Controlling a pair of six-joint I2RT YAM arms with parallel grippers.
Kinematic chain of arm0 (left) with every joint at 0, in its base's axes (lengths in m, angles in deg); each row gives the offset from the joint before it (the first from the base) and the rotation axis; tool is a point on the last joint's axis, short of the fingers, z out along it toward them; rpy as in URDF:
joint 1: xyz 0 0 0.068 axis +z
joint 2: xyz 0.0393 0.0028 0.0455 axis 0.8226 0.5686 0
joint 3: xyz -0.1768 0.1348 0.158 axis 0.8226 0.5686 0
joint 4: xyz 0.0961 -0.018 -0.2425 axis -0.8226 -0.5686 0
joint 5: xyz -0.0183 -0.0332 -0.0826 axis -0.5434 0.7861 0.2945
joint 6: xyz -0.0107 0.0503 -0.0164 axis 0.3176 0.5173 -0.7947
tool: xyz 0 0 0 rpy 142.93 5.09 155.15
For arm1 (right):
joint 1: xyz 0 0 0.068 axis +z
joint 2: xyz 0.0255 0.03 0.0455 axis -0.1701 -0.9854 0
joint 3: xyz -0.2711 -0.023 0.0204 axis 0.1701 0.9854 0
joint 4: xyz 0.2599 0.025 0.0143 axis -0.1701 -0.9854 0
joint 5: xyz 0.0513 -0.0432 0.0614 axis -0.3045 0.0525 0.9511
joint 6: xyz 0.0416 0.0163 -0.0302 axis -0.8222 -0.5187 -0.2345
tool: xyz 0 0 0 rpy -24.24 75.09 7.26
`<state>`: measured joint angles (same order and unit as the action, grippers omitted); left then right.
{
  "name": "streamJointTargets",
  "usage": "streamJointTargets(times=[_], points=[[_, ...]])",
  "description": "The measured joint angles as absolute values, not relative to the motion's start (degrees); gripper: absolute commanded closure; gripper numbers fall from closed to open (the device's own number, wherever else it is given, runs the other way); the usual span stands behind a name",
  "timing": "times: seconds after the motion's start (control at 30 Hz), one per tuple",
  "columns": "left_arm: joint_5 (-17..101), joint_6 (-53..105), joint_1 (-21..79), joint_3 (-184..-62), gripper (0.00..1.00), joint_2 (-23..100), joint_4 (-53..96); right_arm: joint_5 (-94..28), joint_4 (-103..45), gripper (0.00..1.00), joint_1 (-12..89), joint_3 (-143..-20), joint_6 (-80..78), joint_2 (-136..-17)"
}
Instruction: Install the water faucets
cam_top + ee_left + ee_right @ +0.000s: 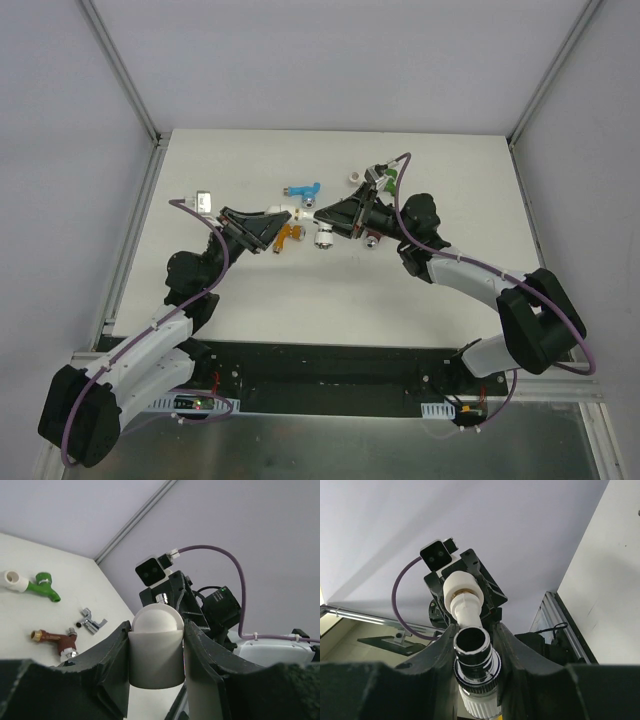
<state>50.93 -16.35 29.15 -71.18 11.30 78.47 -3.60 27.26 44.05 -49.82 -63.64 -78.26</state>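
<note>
From above, the left gripper (280, 220) and the right gripper (325, 218) face each other tip to tip over the middle of the table (300, 300). A short white fitting (299, 212) sits in the narrow gap between them. The white faucet (322, 238) hangs from the right gripper's tips on the near side, and the orange faucet (288, 235) and blue faucet (303, 188) lie loose close by. In the left wrist view the left fingers are clamped on either side of the fitting (155, 655). Its rounded end points straight at the right gripper, and a small silvery tip shows just past it. The green faucet (44, 586) and brown faucet (54, 641) rest on the table well off to the side. In the right wrist view the right fingers are closed on the white faucet (472, 652). Its open ringed end faces back toward the camera, and its white neck runs slightly up and away toward the left gripper. The two parts look nearly in line, but I cannot tell whether they touch. Joining them probably needs turning to screw them together about that shared axis.
</note>
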Motion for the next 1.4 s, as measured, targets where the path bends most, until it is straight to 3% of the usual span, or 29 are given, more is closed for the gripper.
streamJointTargets(times=[0.07, 0.17, 0.47, 0.53, 0.57, 0.77, 1.17, 1.4], points=[[49.64, -16.98, 29.04, -70.88, 1.00, 9.43, 75.35, -3.55, 26.52, 0.50, 44.05, -49.82, -63.01, -78.35], [47.36, -17.55, 29.06, -71.12, 1.00, 3.98, 66.39, -8.56, 24.07, 0.42, 42.63, -49.40, -58.88, -78.00], [34.47, -23.67, 29.06, -78.70, 1.00, -4.24, 36.68, -21.63, 9.67, 0.38, 39.42, -47.24, -27.58, -65.89], [31.93, -25.35, 29.06, -80.80, 1.00, -4.13, 30.76, -21.74, 7.92, 0.06, 39.46, -47.20, -20.49, -63.40], [31.21, -26.21, 29.06, -81.61, 1.00, -3.99, 28.49, -21.72, 6.85, 0.02, 39.46, -47.18, -17.24, -62.33], [29.79, -29.96, 29.06, -85.30, 1.00, -1.39, 19.13, -20.86, 4.40, 0.01, 41.08, -44.73, -1.83, -59.97], [31.80, -34.38, 29.06, -88.49, 1.00, 1.91, 13.86, -27.38, -0.89, 0.01, 57.08, -41.23, 24.05, -57.80], [37.00, -36.11, 29.06, -91.21, 1.00, 5.03, 13.80, -34.83, 5.73, 0.01, 65.43, -39.02, 37.65, -59.35]])
